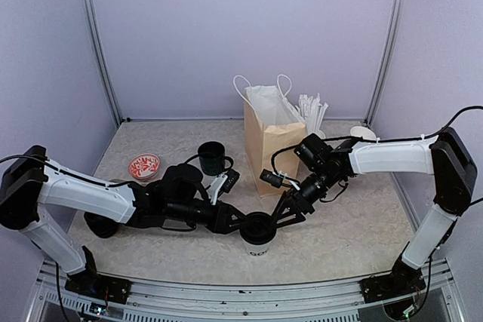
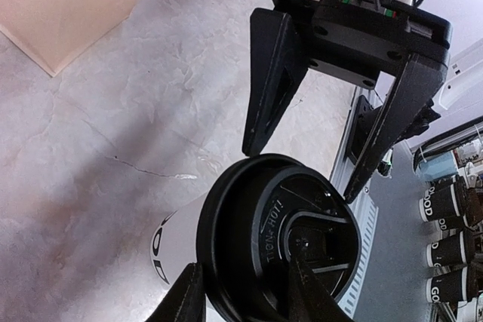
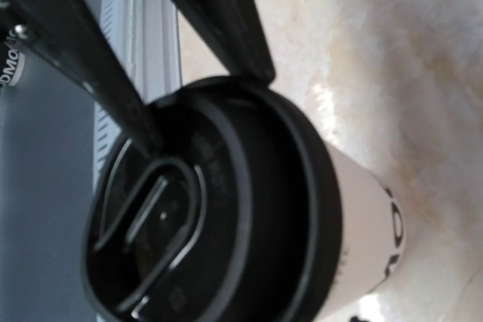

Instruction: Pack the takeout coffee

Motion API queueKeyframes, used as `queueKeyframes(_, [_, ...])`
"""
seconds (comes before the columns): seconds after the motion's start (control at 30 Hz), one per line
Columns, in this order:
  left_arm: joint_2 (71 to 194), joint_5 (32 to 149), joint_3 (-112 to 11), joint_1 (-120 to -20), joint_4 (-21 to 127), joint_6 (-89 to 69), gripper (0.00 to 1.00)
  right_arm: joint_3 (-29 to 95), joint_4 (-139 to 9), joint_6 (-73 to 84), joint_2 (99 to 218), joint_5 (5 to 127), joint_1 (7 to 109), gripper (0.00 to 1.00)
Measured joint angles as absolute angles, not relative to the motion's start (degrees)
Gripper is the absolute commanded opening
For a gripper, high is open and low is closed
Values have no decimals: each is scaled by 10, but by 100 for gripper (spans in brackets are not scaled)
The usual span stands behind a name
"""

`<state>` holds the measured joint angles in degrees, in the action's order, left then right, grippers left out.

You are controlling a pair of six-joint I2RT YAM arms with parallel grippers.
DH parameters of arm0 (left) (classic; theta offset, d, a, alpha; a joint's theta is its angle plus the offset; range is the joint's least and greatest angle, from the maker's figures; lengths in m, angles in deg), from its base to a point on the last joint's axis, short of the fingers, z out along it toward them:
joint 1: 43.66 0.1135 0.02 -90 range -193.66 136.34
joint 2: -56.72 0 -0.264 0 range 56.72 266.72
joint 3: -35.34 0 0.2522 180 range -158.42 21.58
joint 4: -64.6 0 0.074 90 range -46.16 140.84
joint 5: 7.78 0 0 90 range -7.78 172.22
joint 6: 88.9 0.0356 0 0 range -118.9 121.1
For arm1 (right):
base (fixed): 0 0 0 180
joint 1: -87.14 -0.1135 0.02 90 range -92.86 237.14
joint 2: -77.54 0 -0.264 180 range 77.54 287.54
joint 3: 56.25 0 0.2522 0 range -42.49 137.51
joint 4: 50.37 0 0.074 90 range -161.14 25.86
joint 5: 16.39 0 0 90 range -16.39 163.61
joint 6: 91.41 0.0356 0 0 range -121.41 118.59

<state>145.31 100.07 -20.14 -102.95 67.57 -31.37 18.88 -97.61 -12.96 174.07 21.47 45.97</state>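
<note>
Coffee cup [image 2: 177, 250] lid [image 2: 264, 239]: embossed "HOT", rest unclear. Cup side: black letters, only partly seen. Cups [image 2: 445, 246] beyond counter edge: "GOOD".

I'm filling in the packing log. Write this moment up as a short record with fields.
cup: takeout coffee, upright on the table, black lid on
bag: paper bag, standing behind the cup, top open
left end effector: at the lid's left edge, grip unclear
right end effector: jaws open, tips at the lid's right edge
packed: not yet, cup outside the bag
</note>
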Motion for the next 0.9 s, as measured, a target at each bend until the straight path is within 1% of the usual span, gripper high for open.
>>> queueKeyframes(0.2, [1461,998,-201,-1029,691,-309,38,189,-977,-127,1741,213,460,57])
queueKeyframes(0.37, [1463,998,-202,-1028,695,-303,41,189,-981,-127,1741,210,460,52])
queueKeyframes(0.67, [1477,995,-216,-1028,695,-292,41,196,-986,-127,1746,206,460,45])
queueKeyframes(0.8, [1479,993,-218,-1027,695,-290,41,196,-986,-124,1746,206,459,45])
queueKeyframes(0.9, [1484,993,-221,-1026,696,-287,41,197,-986,-123,1753,197,459,53])
